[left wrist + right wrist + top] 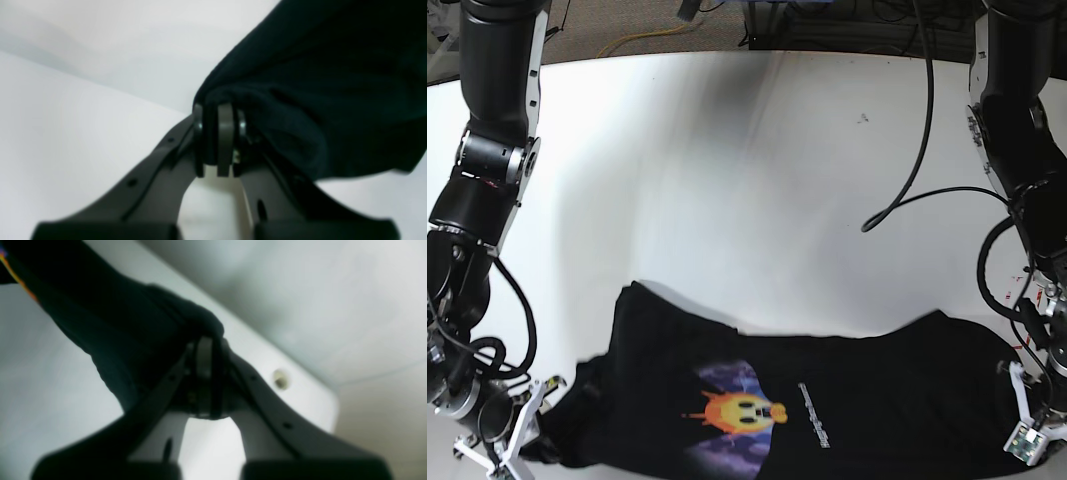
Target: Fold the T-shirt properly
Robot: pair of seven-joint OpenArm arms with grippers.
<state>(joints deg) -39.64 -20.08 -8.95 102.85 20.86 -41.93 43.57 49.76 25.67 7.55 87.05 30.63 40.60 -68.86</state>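
Observation:
The black T-shirt (pixel 877 400) is held in the air above the near part of the white table (pixel 727 180), its orange and purple graphic (pixel 739 410) facing up. My left gripper (pixel 217 115) is shut on a bunched edge of the shirt (pixel 317 83), at the shirt's right end in the base view (pixel 1010 375). My right gripper (pixel 207 341) is shut on another bunch of the shirt (pixel 116 323), at its left end in the base view (pixel 562 405). A strip of the graphic (pixel 13 273) shows in the right wrist view. The tag is hidden.
A black cable (pixel 912 190) hangs in a loop over the table's right half. The table's far edge (pixel 757 50) borders carpet and more cables. A small hole (pixel 279 378) sits in the table near its corner.

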